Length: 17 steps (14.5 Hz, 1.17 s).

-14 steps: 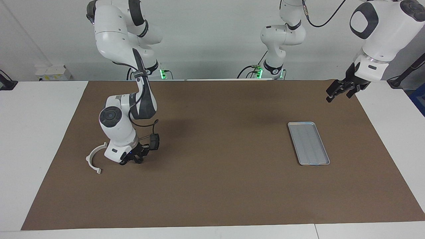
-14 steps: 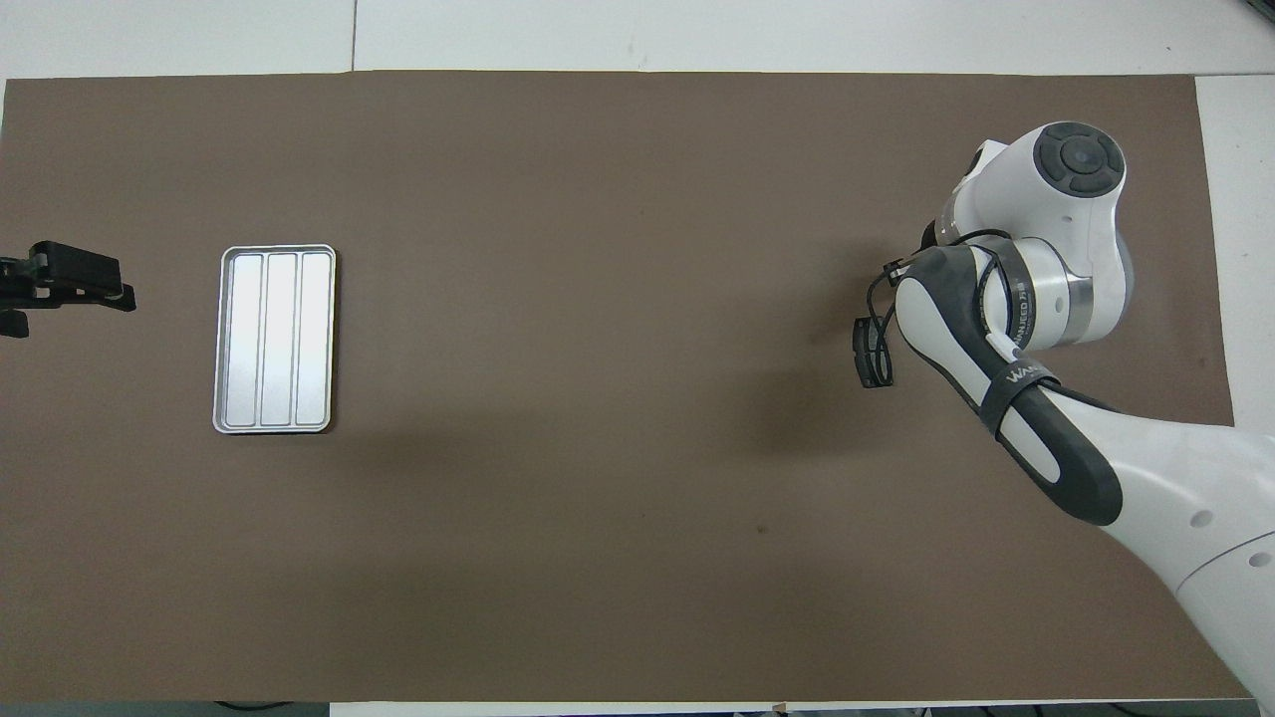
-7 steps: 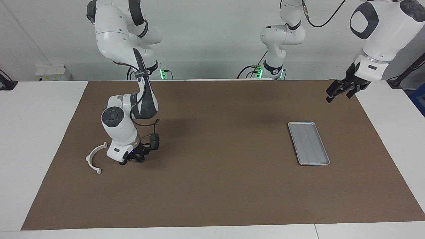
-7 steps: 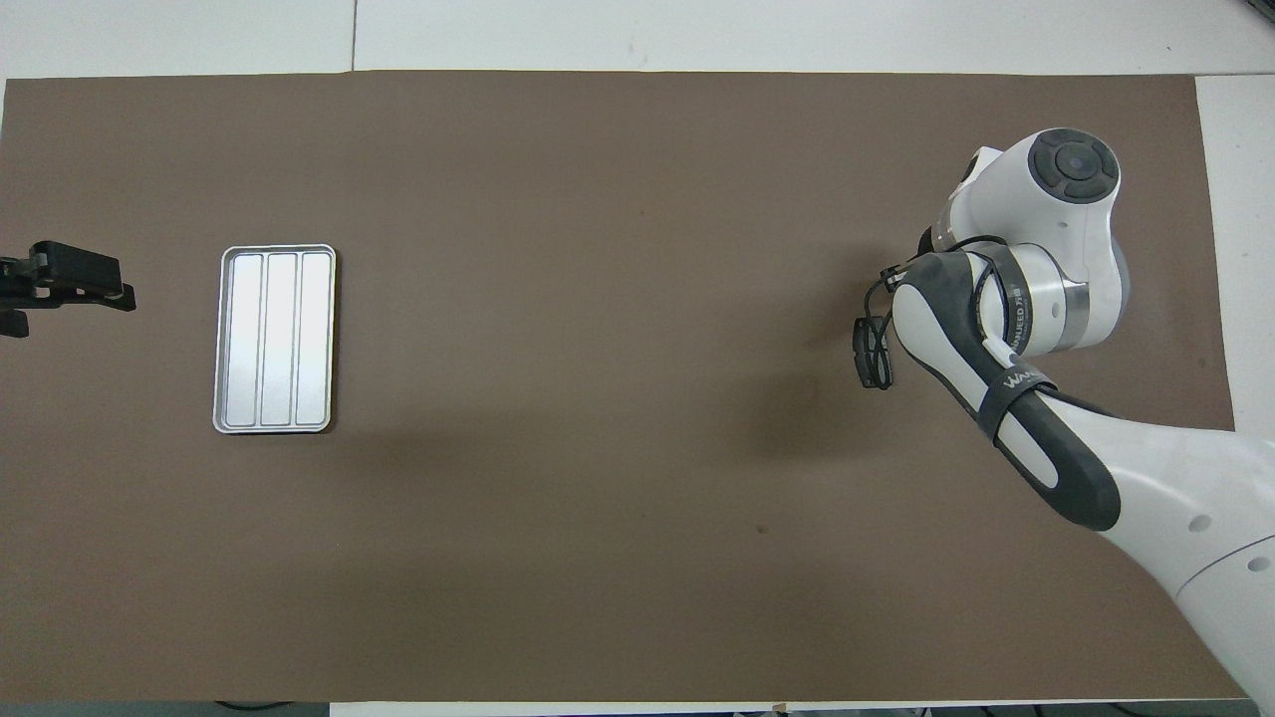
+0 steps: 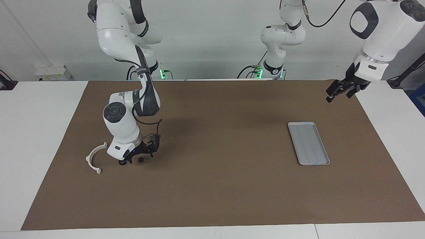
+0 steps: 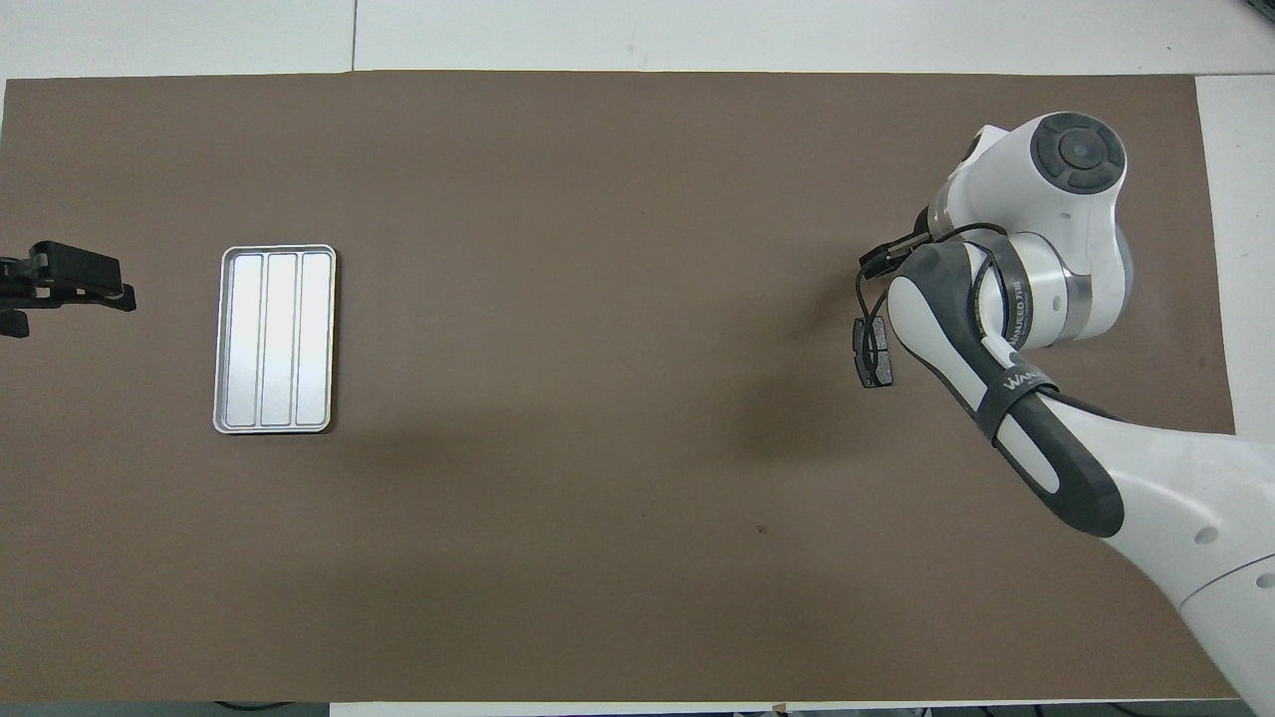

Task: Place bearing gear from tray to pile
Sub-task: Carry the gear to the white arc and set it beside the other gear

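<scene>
The silver ridged tray point(image 5: 308, 143) lies toward the left arm's end of the table and holds nothing; it also shows in the overhead view point(image 6: 274, 339). Toward the right arm's end lie a white half-ring bracket point(image 5: 94, 160) and a dark grey pad point(image 6: 875, 351). My right gripper point(image 5: 132, 160) hangs just above the mat between the two, partly showing beside its own wrist in the overhead view. A small dark round part point(image 5: 141, 160) shows at the mat right by it; I cannot tell whether it is held. My left gripper point(image 5: 333, 94) waits raised over the mat's edge, beside the tray.
A brown mat point(image 5: 215, 186) covers most of the white table. The right arm's elbow and wrist point(image 6: 1036, 289) cover the bracket in the overhead view. A second dark pad is not in sight.
The right arm's wrist has risen a little and shifted toward the middle of the mat, lifting the gripper slightly off the mat. The left arm has not moved.
</scene>
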Motion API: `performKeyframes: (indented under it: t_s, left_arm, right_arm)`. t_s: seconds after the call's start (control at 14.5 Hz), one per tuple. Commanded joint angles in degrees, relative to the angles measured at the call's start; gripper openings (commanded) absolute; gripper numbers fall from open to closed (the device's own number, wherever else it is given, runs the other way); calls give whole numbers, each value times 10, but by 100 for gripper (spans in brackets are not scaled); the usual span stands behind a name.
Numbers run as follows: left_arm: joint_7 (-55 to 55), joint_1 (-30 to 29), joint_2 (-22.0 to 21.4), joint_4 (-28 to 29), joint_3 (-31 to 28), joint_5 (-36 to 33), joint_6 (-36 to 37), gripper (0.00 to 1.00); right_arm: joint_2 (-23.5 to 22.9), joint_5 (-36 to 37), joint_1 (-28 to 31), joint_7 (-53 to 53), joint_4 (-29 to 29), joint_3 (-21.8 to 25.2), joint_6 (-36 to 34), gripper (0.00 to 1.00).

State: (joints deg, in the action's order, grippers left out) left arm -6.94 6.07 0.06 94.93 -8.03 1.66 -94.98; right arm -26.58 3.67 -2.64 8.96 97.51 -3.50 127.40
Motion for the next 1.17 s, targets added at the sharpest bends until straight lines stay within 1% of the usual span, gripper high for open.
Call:
performKeyframes:
  t_s: [0.0,0.07,0.21,0.34,0.48,0.69,0.83,1.03,1.1]
  left_arm:
    - [2,-6,-17,18,6,7,-5,100]
    - [2,-6,-16,18,6,7,-3,100]
    - [2,-6,-16,18,6,7,-3,100]
    - [2,-6,-17,18,6,7,-3,100]
    - [2,-6,-17,18,6,7,-3,100]
    - [2,-6,-17,18,6,7,-3,100]
    - [2,-6,-17,18,6,7,-3,100]
    - [2,-6,-17,18,6,7,-3,100]
    - [2,-6,-17,18,6,7,-3,100]
  right_arm:
    - [3,-1,-2,-11,-42,-5,-28,100]
    - [4,-6,-9,-13,-53,-5,-43,100]
    - [13,-5,-9,-23,-83,-5,-97,100]
    - [30,-5,-9,-25,-118,-5,-161,100]
    - [61,-3,-9,-29,-133,-5,-209,100]
    - [129,-3,-5,-46,-121,-5,-276,100]
    - [159,-5,4,-47,-114,-5,-312,100]
    - [199,-7,18,-78,-75,-4,-320,100]
    - [221,-7,18,-90,-51,-4,-327,100]
